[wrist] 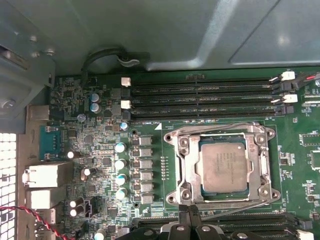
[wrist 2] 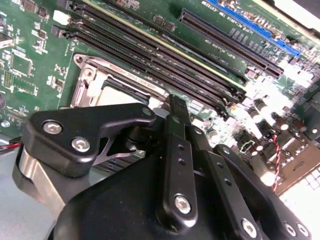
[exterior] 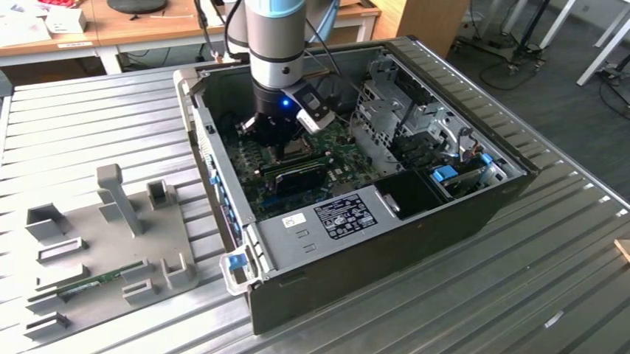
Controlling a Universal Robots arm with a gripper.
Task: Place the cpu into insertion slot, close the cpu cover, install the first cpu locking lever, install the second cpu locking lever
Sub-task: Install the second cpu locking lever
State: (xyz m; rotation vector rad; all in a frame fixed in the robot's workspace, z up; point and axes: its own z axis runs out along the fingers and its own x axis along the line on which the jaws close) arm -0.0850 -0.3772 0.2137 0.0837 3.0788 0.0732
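Beside the gripper [wrist: 187, 220], the cpu [wrist: 222, 166] sits in the insertion slot [wrist: 182, 167].

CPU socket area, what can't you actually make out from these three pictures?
- Jaws' state: in the second wrist view the gripper body blocks the tips.
- Insertion slot: in the second wrist view, its near half is hidden behind the gripper.
- Locking levers' latching: in the first wrist view, the gripper covers the cpu cover edge by it.
- The cpu in the exterior view: the arm hides it.
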